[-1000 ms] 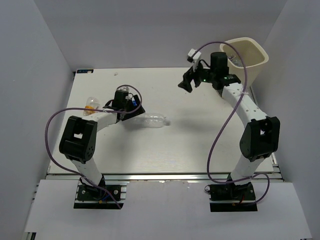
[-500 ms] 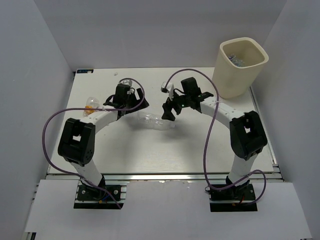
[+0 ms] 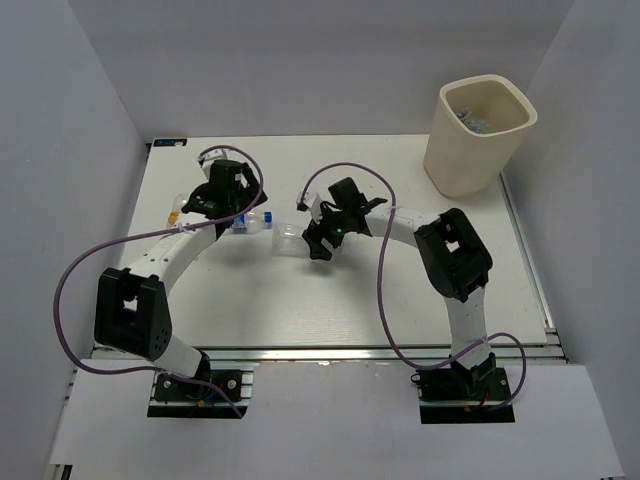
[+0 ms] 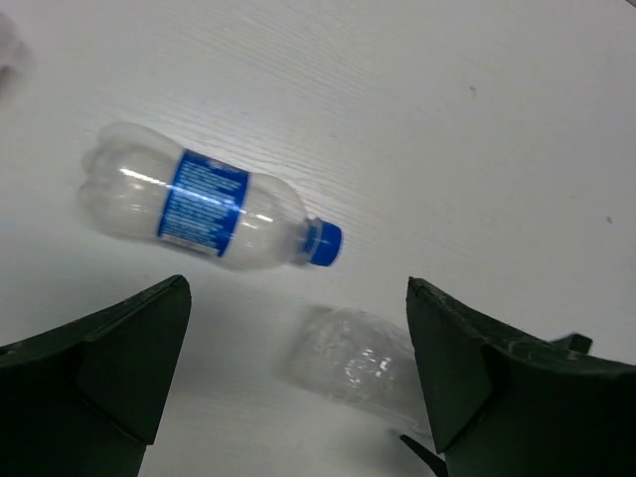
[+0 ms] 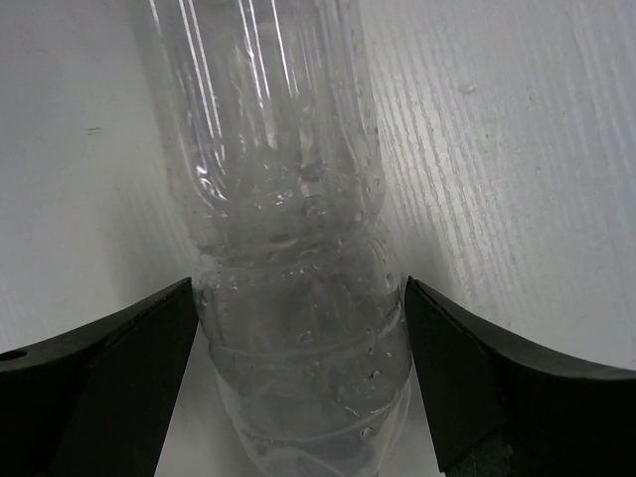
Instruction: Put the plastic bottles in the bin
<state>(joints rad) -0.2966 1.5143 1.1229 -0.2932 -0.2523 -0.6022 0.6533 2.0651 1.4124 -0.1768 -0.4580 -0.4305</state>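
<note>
A clear crushed plastic bottle point(image 3: 290, 240) point(image 5: 288, 248) lies at mid-table. My right gripper point(image 3: 320, 238) point(image 5: 298, 298) is low over it, open, with one finger on each side of its body. A second bottle with a blue label and blue cap point(image 3: 251, 222) point(image 4: 204, 211) lies just left of it. Above that one hovers my left gripper point(image 3: 232, 205) point(image 4: 296, 293), open and holding nothing. An orange-capped bottle point(image 3: 173, 215) peeks out from behind the left arm. The cream bin point(image 3: 455, 160) stands at the far right corner with bottles inside.
White walls enclose the table on the left, back and right. Purple cables loop from both arms above the table. The bin stands on the table top, in its far right corner.
My right arm swung from the bin leftward and came down astride the clear bottle. The left gripper moved up and to the left, opened a little wider and uncovered the blue-labelled bottle.
</note>
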